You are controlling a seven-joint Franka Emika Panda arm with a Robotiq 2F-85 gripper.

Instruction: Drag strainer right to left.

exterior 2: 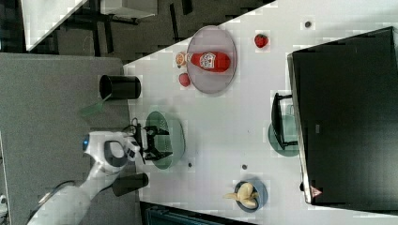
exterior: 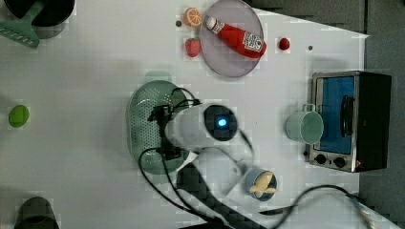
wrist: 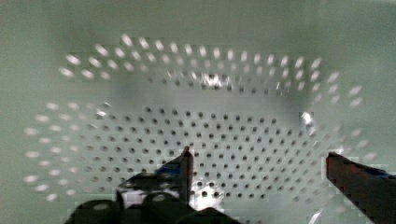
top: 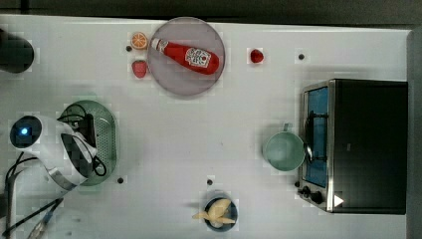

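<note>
Strainer | near top view's left table edge | tool wide, inside, gripping nothing

We see the pale mint-green oval strainer lying upright on the table at the top view's left.

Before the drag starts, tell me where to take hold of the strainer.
Probably the long side wall of the strainer, from above: one finger inside the bowl, one outside its wide rim. The open gripper hangs over the holed base, which lies flat and offers nothing to pinch.
</note>
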